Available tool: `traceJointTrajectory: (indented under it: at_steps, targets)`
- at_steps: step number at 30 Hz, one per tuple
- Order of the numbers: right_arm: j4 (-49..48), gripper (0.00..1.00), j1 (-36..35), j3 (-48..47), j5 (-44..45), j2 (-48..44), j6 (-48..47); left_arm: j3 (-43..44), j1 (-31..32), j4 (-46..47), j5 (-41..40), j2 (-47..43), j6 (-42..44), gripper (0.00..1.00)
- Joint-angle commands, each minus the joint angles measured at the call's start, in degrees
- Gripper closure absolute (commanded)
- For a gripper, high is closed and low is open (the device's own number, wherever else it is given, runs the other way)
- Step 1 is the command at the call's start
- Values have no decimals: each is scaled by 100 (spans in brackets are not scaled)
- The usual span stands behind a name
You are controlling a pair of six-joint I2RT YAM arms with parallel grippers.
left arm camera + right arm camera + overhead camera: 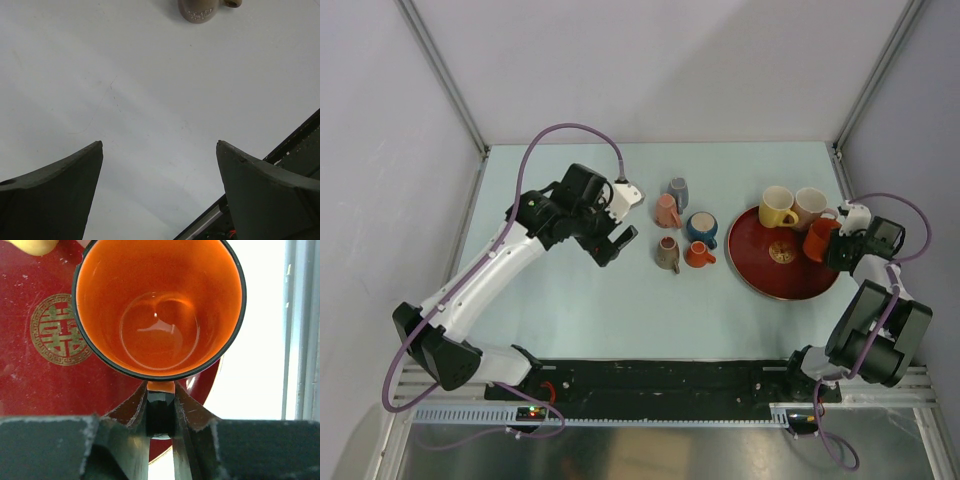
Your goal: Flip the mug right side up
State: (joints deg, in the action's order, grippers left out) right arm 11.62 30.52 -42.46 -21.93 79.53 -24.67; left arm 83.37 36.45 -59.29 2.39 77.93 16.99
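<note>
Mug (159, 310) at red plate (30, 380) edge, handle clamped in right gripper (160, 407); left gripper (159, 145) spread wide over table (150, 75).

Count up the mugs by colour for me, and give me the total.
orange mug: 2
yellow mug: 1
cream mug: 1
blue mug: 1
grey mug: 1
pink mug: 1
brown mug: 1
total: 8

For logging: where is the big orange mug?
Top view, far right: the big orange mug is in the right tool, over the red plate's edge.
</note>
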Motion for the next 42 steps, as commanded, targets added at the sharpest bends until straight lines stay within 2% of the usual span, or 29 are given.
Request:
traceJointTrajectory:
  at_steps: [1,3,8,13,17,21,23,28,32,36,42]
  targets:
    - [-586,100,60,-222,250,82,-246,182,-18,-7,-109,-72,156,2]
    - [-567,99,70,-224,229,109,-422,195,-22,-11,-90,-42,169,2]
    - [-423,74,85,-226,133,159,-734,259,-16,-13,-89,-4,205,2]
    - [-334,53,114,-228,337,-37,-749,245,-23,-10,-110,-32,232,2]
    - [-89,36,246,-231,589,-609,-466,226,-17,-10,-103,-137,276,2]
    - [508,26,330,-307,84,-1529,-347,248,-23,-13,-56,-209,298,2]
    - [888,20,107,-316,-96,-1893,-540,238,-28,-15,-31,-193,303,2]
    - [1613,18,-1600,-320,573,-2191,-524,265,-27,3,256,-95,273,5]
    - [1486,20,-2906,-416,111,-2118,64,327,-24,10,426,0,108,5]
    - [1089,23,-3832,-655,-375,-1564,514,224,-27,11,541,-68,57,5]
    - [723,26,-4739,-1466,-277,-376,580,-164,-36,-1,215,-469,232,5]
